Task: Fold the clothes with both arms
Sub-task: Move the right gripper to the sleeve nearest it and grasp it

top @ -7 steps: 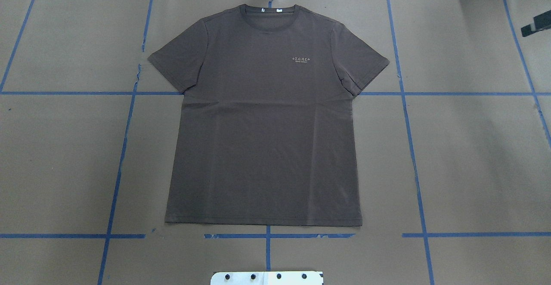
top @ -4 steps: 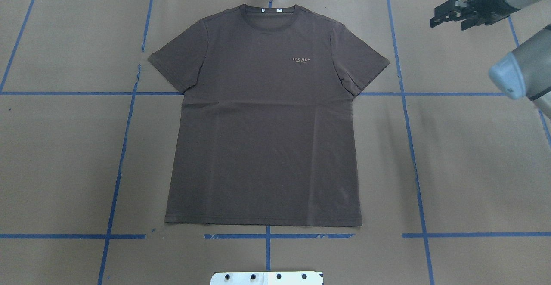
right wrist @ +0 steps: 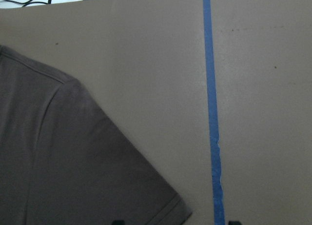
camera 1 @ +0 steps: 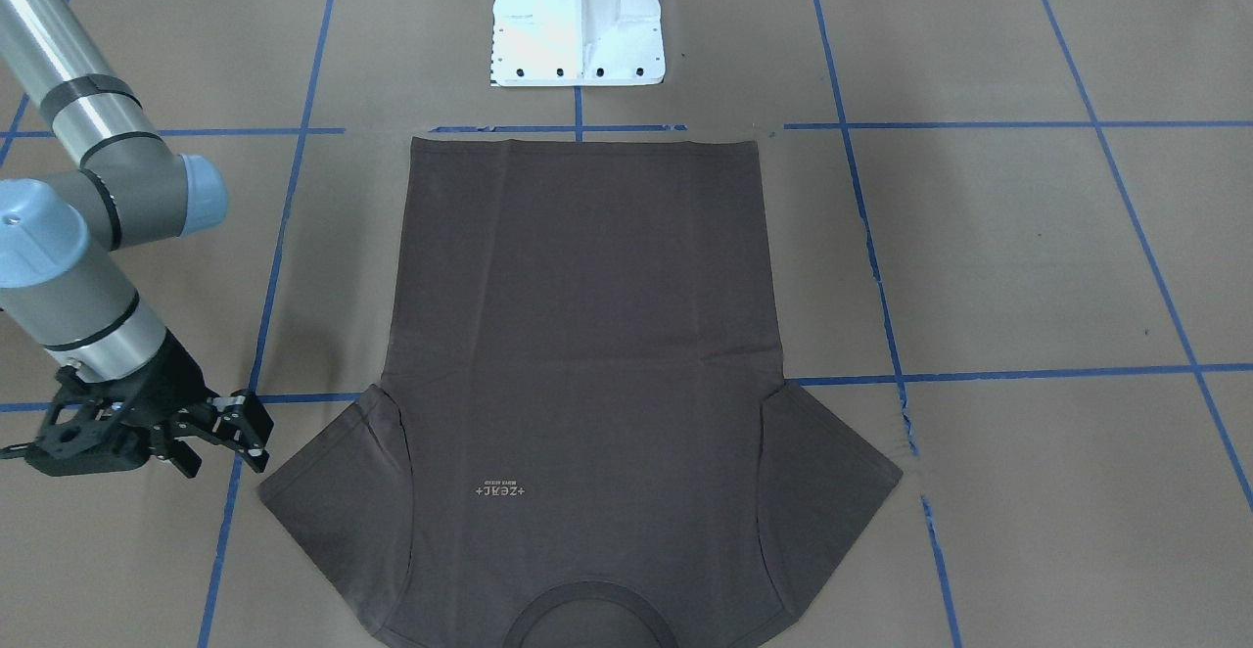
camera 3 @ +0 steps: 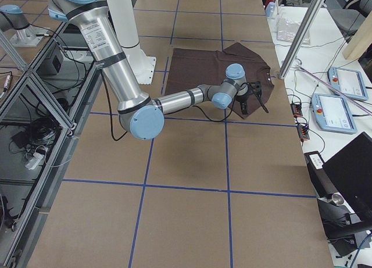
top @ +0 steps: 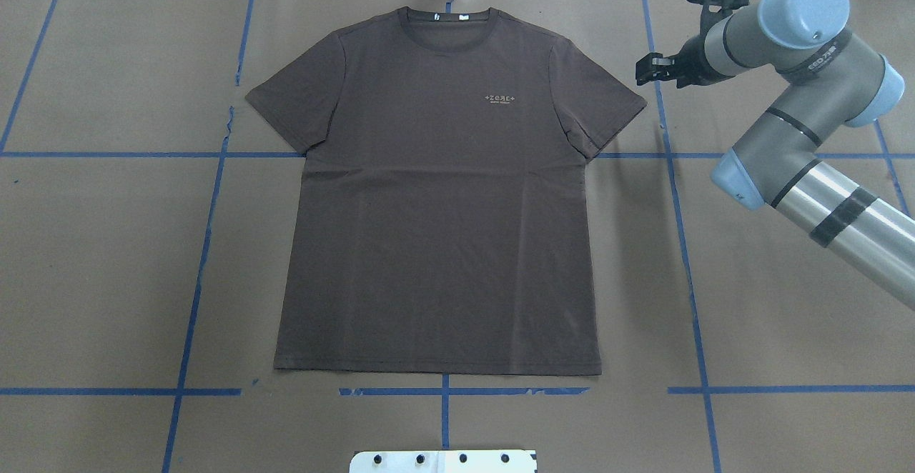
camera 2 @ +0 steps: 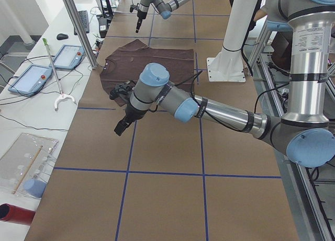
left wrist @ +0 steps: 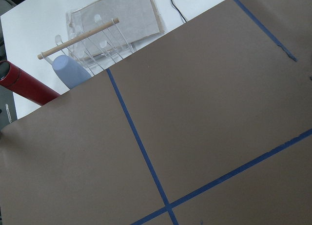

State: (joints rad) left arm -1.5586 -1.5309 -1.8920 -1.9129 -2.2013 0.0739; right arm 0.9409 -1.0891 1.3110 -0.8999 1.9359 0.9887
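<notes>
The dark brown-grey T-shirt lies flat and face up on the brown paper, collar at the far edge, both sleeves spread. It also shows in the front-facing view. My right gripper hovers just beyond the right sleeve's outer tip, open and empty; the front-facing view shows it too. In the right wrist view the sleeve fills the lower left and the fingertips sit wide apart at the bottom edge. My left gripper shows only in the exterior left view, above bare paper away from the shirt; I cannot tell its state.
The white pedestal base stands at the robot's edge behind the hem. Blue tape lines grid the paper. A clear rack with a dowel and a red cylinder lie past the table's left end.
My right arm has swung in from the right edge; its gripper moved left and nearer to the right sleeve. The shirt has not moved.
</notes>
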